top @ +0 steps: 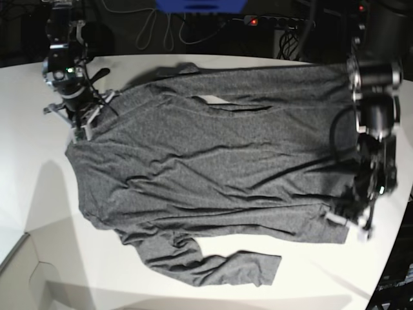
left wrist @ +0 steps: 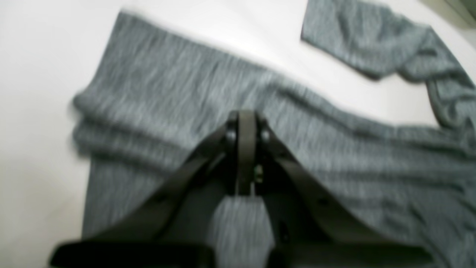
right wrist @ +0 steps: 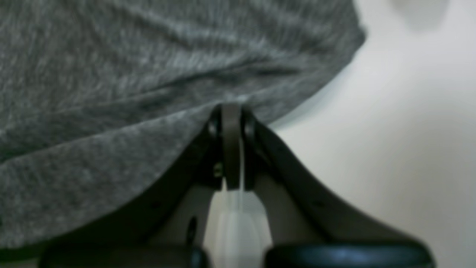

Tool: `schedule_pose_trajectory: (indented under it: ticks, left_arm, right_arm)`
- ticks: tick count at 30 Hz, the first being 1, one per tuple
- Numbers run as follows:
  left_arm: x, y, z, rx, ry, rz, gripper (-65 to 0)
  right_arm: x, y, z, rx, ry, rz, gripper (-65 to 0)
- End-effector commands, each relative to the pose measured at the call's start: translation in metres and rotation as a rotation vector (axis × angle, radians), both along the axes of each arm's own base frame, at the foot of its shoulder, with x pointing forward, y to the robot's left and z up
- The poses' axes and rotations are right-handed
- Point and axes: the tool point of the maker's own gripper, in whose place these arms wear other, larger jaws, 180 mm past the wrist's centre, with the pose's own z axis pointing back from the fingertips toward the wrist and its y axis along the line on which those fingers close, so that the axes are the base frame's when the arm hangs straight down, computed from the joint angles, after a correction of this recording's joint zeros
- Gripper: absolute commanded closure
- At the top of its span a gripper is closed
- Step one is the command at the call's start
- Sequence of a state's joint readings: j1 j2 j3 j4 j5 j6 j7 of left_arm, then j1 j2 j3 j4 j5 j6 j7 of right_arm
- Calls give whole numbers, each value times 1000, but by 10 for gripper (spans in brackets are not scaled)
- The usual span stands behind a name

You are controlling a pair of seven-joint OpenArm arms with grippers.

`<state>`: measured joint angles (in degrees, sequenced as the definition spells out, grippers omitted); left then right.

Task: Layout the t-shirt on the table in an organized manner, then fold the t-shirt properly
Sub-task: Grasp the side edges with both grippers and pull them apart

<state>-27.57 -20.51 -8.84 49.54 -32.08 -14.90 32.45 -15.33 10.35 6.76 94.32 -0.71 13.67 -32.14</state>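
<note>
Closest to our left wrist lens we see the left claw [left wrist: 246, 121], its two dark fingers pressed together with no gap, the tips resting on rumpled grey cloth; whether a fold of that cloth is caught between them we cannot tell through the blur. Around it spreads the shirt [left wrist: 156, 96], dark heather grey, bunched into soft ridges, with one long sleeve [left wrist: 375, 41] bent across the white counter [left wrist: 37, 74] further off. Our right wrist lens shows the right claw [right wrist: 231, 111] likewise drawn narrow, its tips meeting the shirt [right wrist: 111, 93] right at the cloth's edge, and the fabric pulls into creases that run toward the tips, so we read it as pinching that edge. Pale counter [right wrist: 409, 130] lies bare beside it. From the base view we see the shirt [top: 213, 161] laid nearly flat across the middle of the counter [top: 77, 271], wrinkled but spread wide, its neckline turned toward the view's left. One sleeve [top: 213, 261] is folded back along the near side and ends in a cuff lying on the white surface. The right claw [top: 82, 126] sits at the shirt's corner on the view's left, and the left claw [top: 352, 219] sits at the opposite corner on the view's right, well apart.
</note>
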Motion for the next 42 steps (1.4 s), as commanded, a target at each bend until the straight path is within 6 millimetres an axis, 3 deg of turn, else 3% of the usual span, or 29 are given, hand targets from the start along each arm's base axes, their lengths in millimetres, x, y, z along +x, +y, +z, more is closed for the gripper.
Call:
schedule_pose_trajectory:
  ticks: [1, 5, 7, 12, 19, 26, 33, 39, 42]
  left_arm:
    - [4, -2, 24, -10, -75, -12, 0]
    - [-43, 6, 8, 10, -61, 0, 0]
    - [-66, 10, -13, 12, -17, 13, 0]
    - [-99, 14, -47, 58, 79, 4, 0]
    - [-110, 32, -73, 162, 132, 18, 0]
    - [-106, 48, -92, 141, 142, 81, 0]
    - [-103, 59, -85, 153, 133, 91, 0]
    - [-88, 63, -65, 170, 83, 89, 0]
    - [-79, 68, -45, 199, 33, 80, 0]
  right_arm:
    - [7, -2, 7, -1, -34, 3, 0]
    - [-4, -4, -3, 0, -5, 2, 0]
    - [-12, -3, -7, 5, -3, 4, 0]
    - [-27, -2, -14, 6, 22, 6, 0]
    - [-46, -18, -20, -6, 54, -39, 0]
    - [-63, -22, -26, -13, 87, -48, 0]
    - [-75, -22, -31, -12, 113, -48, 0]
    - [-71, -9, -2, -6, 26, -21, 0]
    - [-64, -3, 11, 0, -13, -16, 0]
